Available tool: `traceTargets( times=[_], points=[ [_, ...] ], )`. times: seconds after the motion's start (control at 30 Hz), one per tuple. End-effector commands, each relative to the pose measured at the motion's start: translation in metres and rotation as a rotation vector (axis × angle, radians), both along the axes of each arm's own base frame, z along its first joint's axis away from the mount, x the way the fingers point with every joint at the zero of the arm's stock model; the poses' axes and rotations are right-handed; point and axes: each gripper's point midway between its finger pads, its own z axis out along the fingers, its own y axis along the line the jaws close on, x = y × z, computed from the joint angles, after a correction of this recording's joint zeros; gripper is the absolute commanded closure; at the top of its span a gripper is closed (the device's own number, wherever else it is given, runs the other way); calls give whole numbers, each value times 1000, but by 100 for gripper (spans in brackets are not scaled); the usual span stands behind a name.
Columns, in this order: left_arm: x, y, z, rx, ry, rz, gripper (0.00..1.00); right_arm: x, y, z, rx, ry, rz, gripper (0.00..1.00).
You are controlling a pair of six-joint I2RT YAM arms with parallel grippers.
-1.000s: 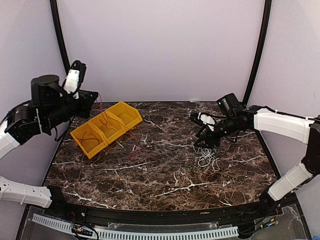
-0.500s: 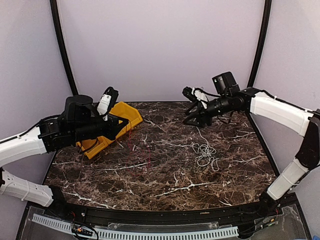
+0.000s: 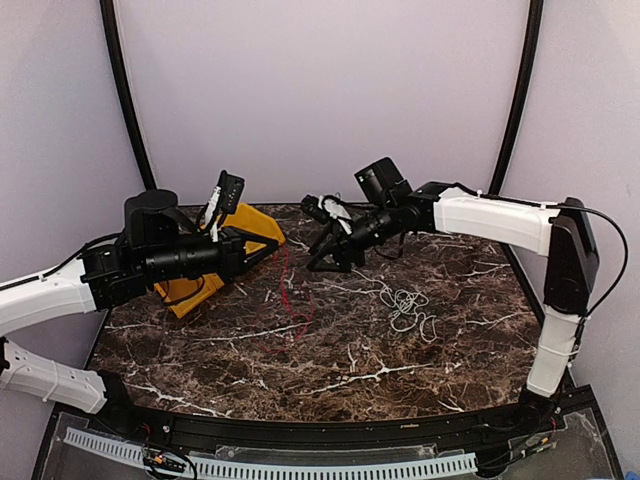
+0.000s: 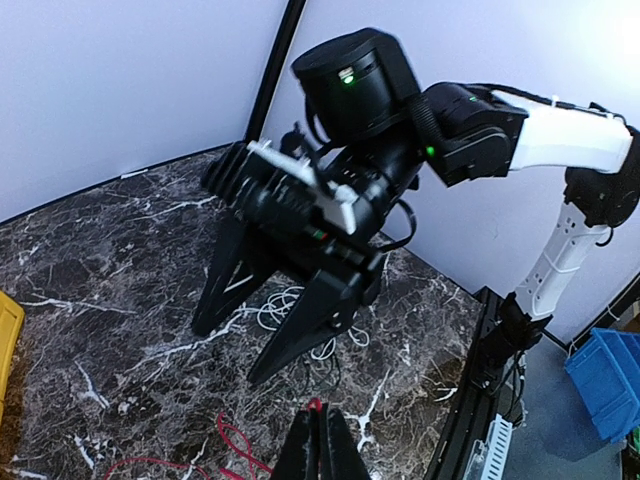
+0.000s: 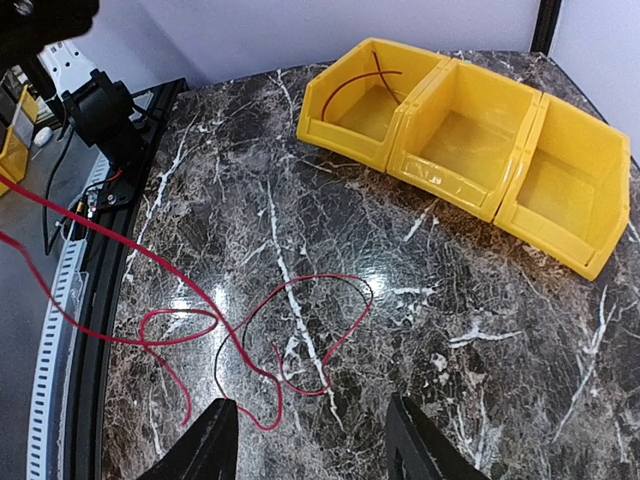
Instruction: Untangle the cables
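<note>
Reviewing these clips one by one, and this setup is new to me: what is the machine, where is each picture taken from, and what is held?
Two robot arms stand at the near edge of a marble table. One picture looks down from above and behind them; the other two come from a camera on each wrist. The left gripper is shut on a red cable, which trails down onto the table. The right gripper is open and empty. A white cable lies loose nearby, and a yellow three-part bin sits back left.
</note>
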Motion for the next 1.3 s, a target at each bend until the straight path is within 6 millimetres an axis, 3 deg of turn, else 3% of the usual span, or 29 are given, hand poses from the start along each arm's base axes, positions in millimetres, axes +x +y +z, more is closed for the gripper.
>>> traceTargets(
  times=[0.0, 0.07, 0.17, 0.33, 0.43, 0.5, 0.57, 0.73, 0.9, 1.0, 1.13, 1.27],
  points=[
    [-18, 1, 22, -65, -55, -78, 100, -7, 16, -11, 11, 4, 35, 48],
    [-17, 5, 23, -58, -60, -58, 100, -8, 11, -19, -50, 1, 37, 48],
    [-17, 9, 22, -41, -65, -45, 100, -5, -15, -21, -143, -50, 24, 50],
    [-16, 21, 25, -26, -93, -2, 100, -20, -97, -49, -351, -22, 41, 49],
    [-16, 25, 24, -29, -104, 15, 100, -39, -169, -96, -693, 28, 85, 44],
    [-16, 27, 23, -28, -106, 19, 100, -41, -216, -124, -926, 44, 37, 40],
    [-16, 27, 21, -25, -106, 17, 100, -41, -231, -124, -962, 46, 11, 38],
    [-15, 23, 20, -8, -106, 6, 100, -24, -206, -89, -804, 19, -64, 37],
    [-15, 26, 20, -4, -107, 13, 100, -43, -142, -17, -365, 368, 52, 38],
    [-17, 28, 19, -10, -104, 18, 100, -50, -124, -8, -249, 472, 104, 39],
    [-18, 33, 17, -15, -102, 34, 100, -53, -115, -3, -165, 528, 148, 42],
    [-19, 36, 11, -7, -96, 44, 100, -59, -106, 22, -47, 580, 177, 43]
  ],
)
